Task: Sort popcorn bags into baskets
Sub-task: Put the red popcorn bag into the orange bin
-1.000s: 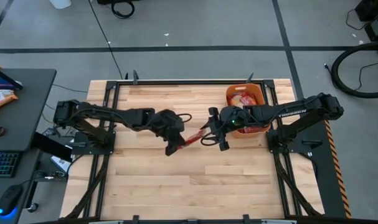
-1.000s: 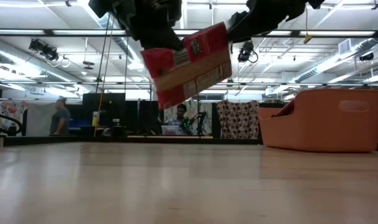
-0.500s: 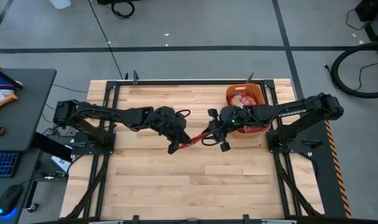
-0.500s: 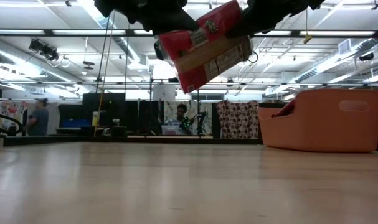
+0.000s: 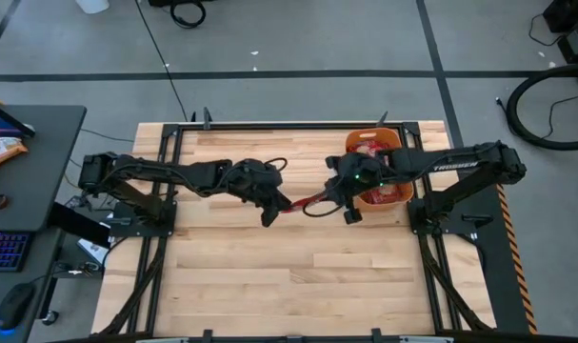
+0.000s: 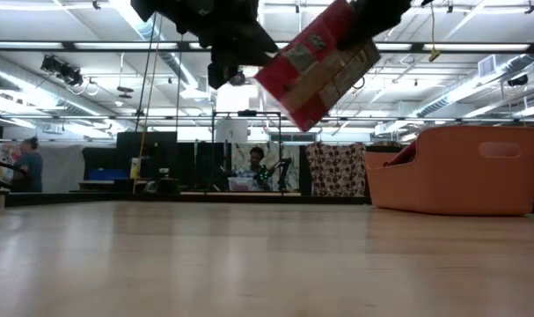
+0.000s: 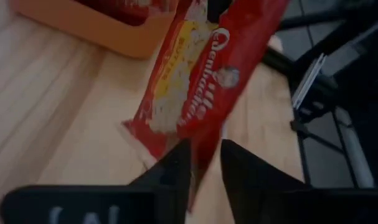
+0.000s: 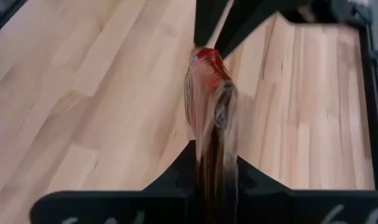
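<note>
The popcorn bag [image 5: 306,202] hangs mid-air at frame centre, just left of the orange basket [image 5: 395,195]. It looks light, flat and crinkly, best pinched along an edge. The right gripper [image 5: 325,197] is pressed together on one end; the left gripper [image 5: 281,207], both arms stretched inward, has its fingers slightly parted around the other end.

A keyboard [image 5: 5,251] and a computer mouse [image 5: 12,307] are seen on the dark desk [image 5: 41,171]; a seated person [image 6: 253,167] is visible beyond the table.

Glossy red popcorn bag [image 7: 201,87] (crinkly film), pale matt wooden table [image 5: 269,276]
</note>
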Action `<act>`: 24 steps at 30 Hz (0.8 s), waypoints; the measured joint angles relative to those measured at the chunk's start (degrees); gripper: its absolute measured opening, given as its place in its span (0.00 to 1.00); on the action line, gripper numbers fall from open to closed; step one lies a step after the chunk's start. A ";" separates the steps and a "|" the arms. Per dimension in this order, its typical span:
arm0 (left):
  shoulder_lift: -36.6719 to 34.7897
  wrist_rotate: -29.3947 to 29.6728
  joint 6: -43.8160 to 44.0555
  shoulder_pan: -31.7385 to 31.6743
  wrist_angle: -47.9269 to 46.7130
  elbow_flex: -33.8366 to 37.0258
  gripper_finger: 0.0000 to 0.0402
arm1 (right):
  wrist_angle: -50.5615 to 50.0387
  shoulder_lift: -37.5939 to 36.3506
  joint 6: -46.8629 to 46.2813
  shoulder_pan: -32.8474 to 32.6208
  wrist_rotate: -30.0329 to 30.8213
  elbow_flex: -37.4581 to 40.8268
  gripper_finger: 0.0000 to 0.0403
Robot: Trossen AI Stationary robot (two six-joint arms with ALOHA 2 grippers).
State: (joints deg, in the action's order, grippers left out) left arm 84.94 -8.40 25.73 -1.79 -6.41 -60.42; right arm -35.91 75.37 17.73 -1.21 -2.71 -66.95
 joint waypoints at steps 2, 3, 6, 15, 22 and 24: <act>-1.02 0.02 0.65 -0.37 0.09 0.02 0.28 | -5.30 -0.02 -0.17 0.37 0.16 -2.70 0.07; -1.50 0.02 0.68 -0.61 -0.03 0.02 0.31 | -8.62 -0.02 -0.20 0.53 0.91 -4.07 0.06; -3.23 0.23 0.66 -1.05 -2.15 0.02 0.40 | -19.84 -0.02 -1.57 0.82 7.14 -8.55 0.07; -6.07 2.26 0.16 -1.04 -3.23 0.02 0.47 | -46.36 -0.03 -7.54 5.27 27.08 -14.87 0.08; -5.85 2.42 0.07 -1.04 -3.53 0.04 0.47 | -50.69 0.35 -8.60 10.76 33.97 -10.25 0.09; -5.85 2.41 0.07 -1.04 -3.42 0.06 0.47 | -50.20 0.35 -8.89 12.47 36.06 -7.76 0.09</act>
State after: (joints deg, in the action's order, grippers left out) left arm 79.09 -5.99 25.80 -2.83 -9.83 -60.36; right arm -86.11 75.72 8.84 11.26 33.35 -74.71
